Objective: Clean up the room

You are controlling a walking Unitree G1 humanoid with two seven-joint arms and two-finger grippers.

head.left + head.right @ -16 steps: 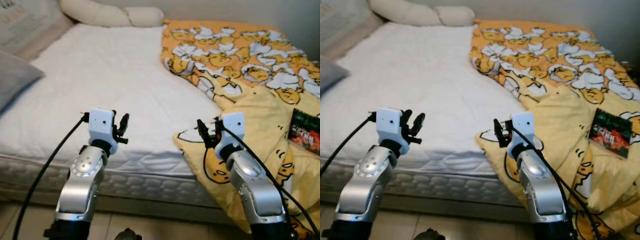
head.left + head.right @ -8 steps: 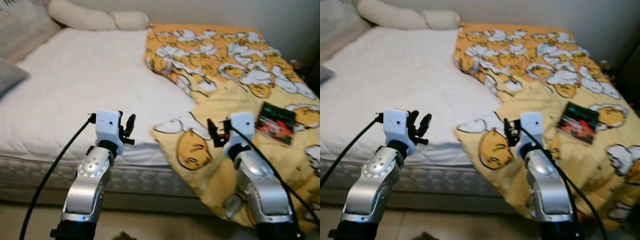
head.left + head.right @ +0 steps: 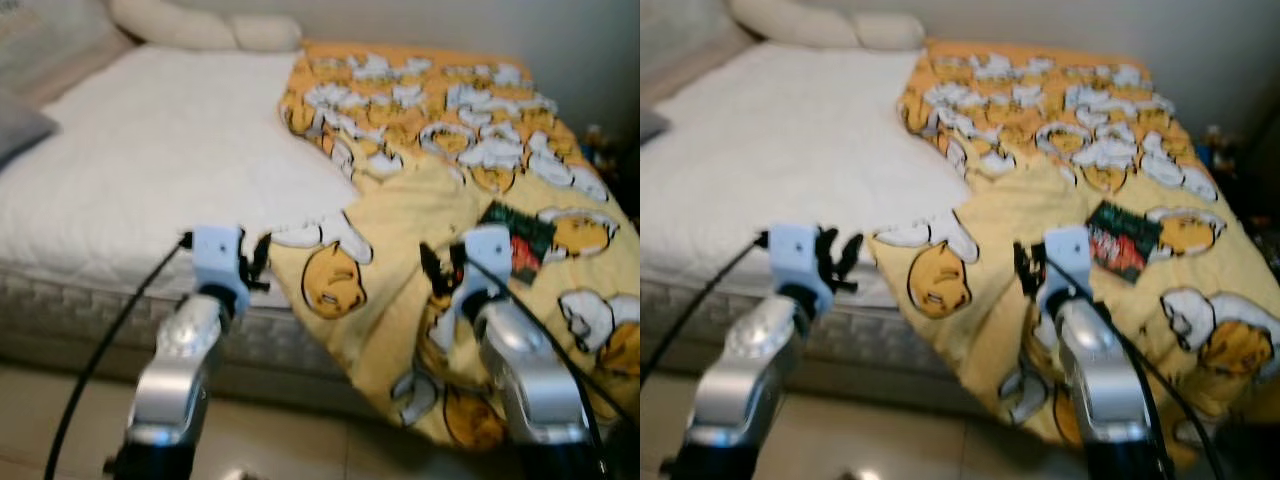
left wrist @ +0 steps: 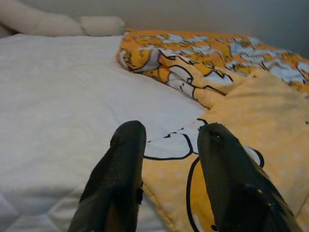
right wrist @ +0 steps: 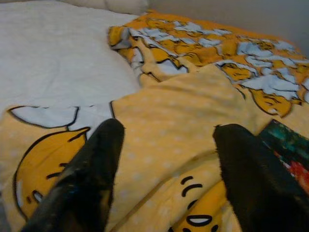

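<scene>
Both claws hang empty at the foot of an unmade bed (image 3: 150,160): the left claw (image 3: 255,262) sits with its fingers spread over the mattress edge, at about 9 o'clock in the head view, while the right claw (image 3: 440,272) holds its fingers wider apart above the rumpled yellow cartoon blanket (image 3: 420,200), at about 3 o'clock. Neither grips anything. A dark, glossy book (image 3: 1122,238), its cover red and green, lies flat on the blanket at roughly 3 o'clock, just beyond the right claw, and its corner shows past that claw's finger in the right wrist view. White pillows (image 3: 200,25) line the headboard end at 11 o'clock, and bare white sheet covers the bed's left half. The head views are soft with blur, so the robot appears to be on the approach rather than at a grasp. Judging by the layout, the book is the likeliest first pick-up; the right arm would need to reach forward and lower over its near edge before closing on it.
</scene>
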